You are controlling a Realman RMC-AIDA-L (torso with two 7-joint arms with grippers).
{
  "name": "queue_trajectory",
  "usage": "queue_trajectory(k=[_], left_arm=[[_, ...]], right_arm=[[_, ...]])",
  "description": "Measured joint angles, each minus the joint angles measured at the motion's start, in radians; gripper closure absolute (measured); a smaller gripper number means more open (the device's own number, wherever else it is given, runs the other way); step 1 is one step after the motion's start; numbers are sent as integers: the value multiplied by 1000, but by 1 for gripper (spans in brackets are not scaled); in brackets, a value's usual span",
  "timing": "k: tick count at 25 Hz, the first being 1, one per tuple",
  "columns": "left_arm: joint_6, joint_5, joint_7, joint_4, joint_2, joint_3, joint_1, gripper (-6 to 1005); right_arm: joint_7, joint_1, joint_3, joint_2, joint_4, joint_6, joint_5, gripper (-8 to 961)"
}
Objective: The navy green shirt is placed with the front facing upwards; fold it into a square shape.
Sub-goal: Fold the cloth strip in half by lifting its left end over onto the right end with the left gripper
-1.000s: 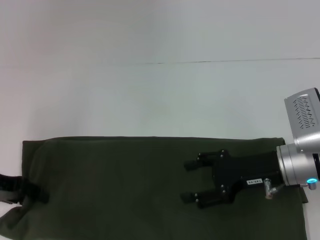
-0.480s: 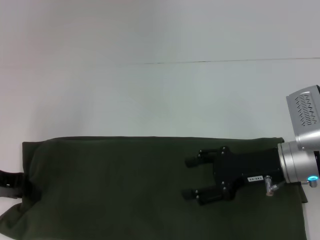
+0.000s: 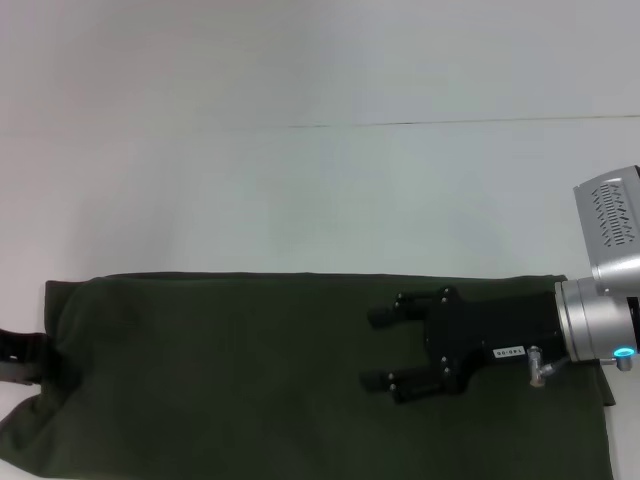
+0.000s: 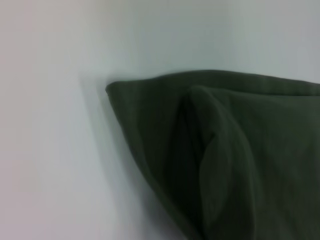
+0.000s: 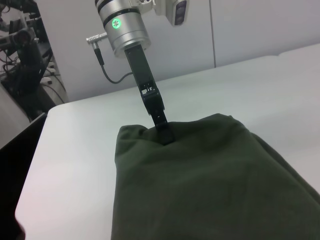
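The navy green shirt (image 3: 230,380) lies as a long folded band across the near part of the white table (image 3: 320,200), plain green side up; its lettering and collar are hidden. My right gripper (image 3: 369,349) is open and hovers over the shirt's right half, fingers pointing left. My left gripper (image 3: 20,358) is at the shirt's left end, shut on its edge. The right wrist view shows the left gripper (image 5: 163,132) pinching that raised edge of the shirt (image 5: 210,180). The left wrist view shows a folded corner of the shirt (image 4: 235,150).
A thin seam (image 3: 450,122) crosses the table behind the shirt. In the right wrist view dark equipment (image 5: 25,60) stands beyond the table's far edge.
My left gripper has shifted slightly at the shirt's left end, which moved a little with it. My right gripper has barely moved and stays open.
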Motion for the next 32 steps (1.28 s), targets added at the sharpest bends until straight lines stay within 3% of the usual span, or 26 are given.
queue_trajectory(k=[7,20,27,32], left_arm=[[2,23,-24,58,23,1,2,936],[-17,26,-66,215,85,0,36,935],[17,21,-92,227,85,1,25,935],[151,-42,-114,284,74,-13,5,935]], right_arm=[[0,-5,1,0,-2,0,33,102],[3,-14,3,0,-14,0,74,103],[8,-16,4,2,-12,10,76,105],[2,-16,4,4,-5,38,76,108]])
